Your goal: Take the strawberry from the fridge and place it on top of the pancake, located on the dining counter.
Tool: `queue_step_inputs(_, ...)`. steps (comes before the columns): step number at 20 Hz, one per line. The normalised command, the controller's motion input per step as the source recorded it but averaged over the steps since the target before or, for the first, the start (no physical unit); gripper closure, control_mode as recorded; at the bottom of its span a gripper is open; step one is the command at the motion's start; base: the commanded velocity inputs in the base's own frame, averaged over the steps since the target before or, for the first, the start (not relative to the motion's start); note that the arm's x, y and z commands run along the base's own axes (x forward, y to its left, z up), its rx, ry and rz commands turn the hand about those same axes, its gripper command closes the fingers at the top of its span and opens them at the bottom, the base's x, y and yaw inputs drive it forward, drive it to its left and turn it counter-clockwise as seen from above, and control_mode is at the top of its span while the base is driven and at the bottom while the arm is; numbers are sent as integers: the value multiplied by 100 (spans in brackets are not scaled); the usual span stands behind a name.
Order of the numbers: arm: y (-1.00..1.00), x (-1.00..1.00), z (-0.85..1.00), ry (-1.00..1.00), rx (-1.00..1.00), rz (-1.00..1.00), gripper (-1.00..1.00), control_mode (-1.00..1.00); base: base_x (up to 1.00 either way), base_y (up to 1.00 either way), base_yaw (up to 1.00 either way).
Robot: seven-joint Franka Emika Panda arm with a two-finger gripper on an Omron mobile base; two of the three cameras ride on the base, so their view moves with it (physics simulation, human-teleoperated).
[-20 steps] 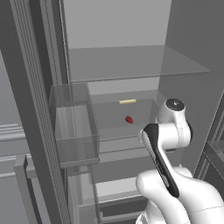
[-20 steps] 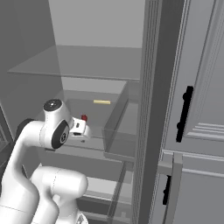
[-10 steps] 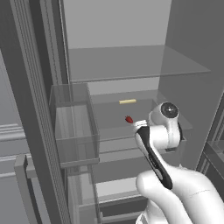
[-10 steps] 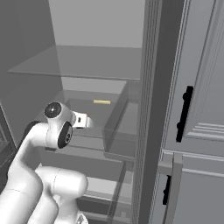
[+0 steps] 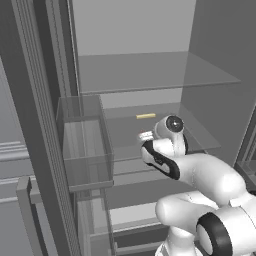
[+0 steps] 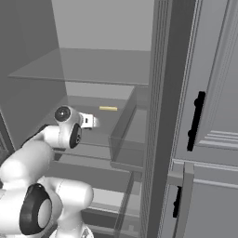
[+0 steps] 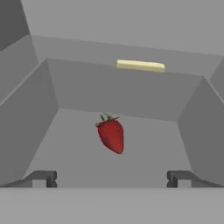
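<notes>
One strawberry (image 7: 111, 135) at frame centre; one pale-yellow stick (image 7: 140, 65) above it; the claw (image 7: 112, 178), open, spans the lower edge.

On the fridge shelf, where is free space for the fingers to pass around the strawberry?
Bare shelf lies on both sides of the strawberry and between it and the yellow stick at the back. The fingers stand wide apart in front of it. Nothing crowds the berry.
</notes>
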Motion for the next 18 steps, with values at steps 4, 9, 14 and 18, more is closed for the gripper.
queue_step_inputs(4,-2,27,-15,17,0,1,-100,-100,0,0,0)
queue_step_inputs(9,-7,25,-13,21,0,0,-100,-100,0,0,0)
queue_step_inputs(14,-1,24,-1,4,0,0,-100,-100,0,0,0)
queue_step_inputs(18,0,25,-2,0,0,0,-100,-100,0,0,0)
